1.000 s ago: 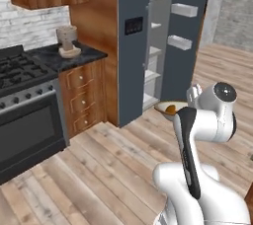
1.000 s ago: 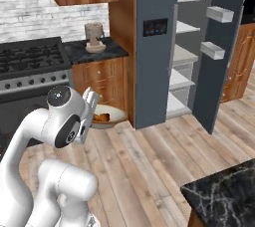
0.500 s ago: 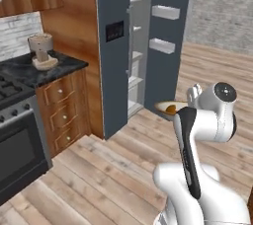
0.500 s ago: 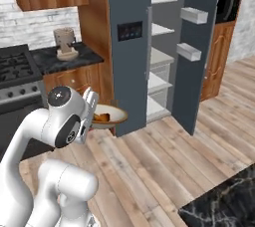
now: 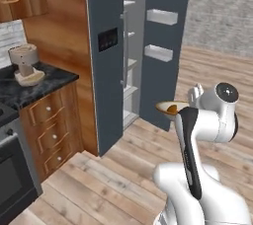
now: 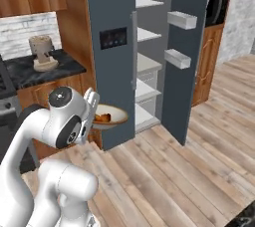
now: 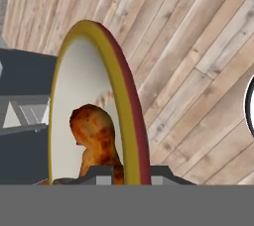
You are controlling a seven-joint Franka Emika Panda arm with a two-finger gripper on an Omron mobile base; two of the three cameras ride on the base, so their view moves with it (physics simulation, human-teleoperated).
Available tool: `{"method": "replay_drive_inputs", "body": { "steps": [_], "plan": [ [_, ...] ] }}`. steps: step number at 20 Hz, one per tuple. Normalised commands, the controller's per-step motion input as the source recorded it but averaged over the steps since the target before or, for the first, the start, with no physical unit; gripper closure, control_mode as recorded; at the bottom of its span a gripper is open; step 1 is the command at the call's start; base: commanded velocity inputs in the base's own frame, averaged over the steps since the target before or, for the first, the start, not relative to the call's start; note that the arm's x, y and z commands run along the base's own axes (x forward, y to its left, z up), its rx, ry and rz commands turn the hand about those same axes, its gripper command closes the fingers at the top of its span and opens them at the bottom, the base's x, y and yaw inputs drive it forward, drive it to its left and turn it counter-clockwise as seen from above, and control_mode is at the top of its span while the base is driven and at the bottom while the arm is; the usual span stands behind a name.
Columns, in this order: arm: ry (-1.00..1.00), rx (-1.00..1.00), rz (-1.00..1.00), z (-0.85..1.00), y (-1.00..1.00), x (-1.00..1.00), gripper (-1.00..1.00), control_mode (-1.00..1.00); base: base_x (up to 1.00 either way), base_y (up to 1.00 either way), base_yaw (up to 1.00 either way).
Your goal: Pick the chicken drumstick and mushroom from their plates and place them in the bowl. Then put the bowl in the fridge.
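My gripper [image 7: 127,175] is shut on the near rim of the bowl [image 7: 130,91], a shallow cream bowl with a yellow and red edge. The reddish-brown chicken drumstick [image 7: 96,138] lies inside it. I cannot tell the mushroom apart from it. From the base, the bowl [image 5: 170,107] [image 6: 111,117] is held level at chest height in front of the gripper [image 5: 188,104] [image 6: 94,115]. The slate fridge [image 5: 106,71] [image 6: 113,66] stands just ahead, its door swung open on white shelves. The plates are out of view.
The open fridge door [image 5: 165,46] [image 6: 185,56] carries white bins and juts into the room. A dark counter with a tan appliance [image 5: 24,63] [image 6: 42,52] sits left over wooden drawers. A black wall oven [image 6: 219,2] is at the right. Bare wood floor lies ahead.
Both base views have shifted: the fridge now looms larger and more central, and the stove has slid off to the left. The arm keeps the same pose with the bowl.
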Motion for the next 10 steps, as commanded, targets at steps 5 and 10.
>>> {"method": "replay_drive_inputs", "body": {
  "steps": [5, 10],
  "plan": [
    [0.0, 0.0, 0.0, 0.0, 0.0, 0.0, 1.0, 1.0, 0.9, 0.0, -0.07],
    [0.0, 0.0, 0.0, 0.0, 0.0, 0.0, 1.0, 1.0, 0.94, -0.14, 0.04]
  ]
}}
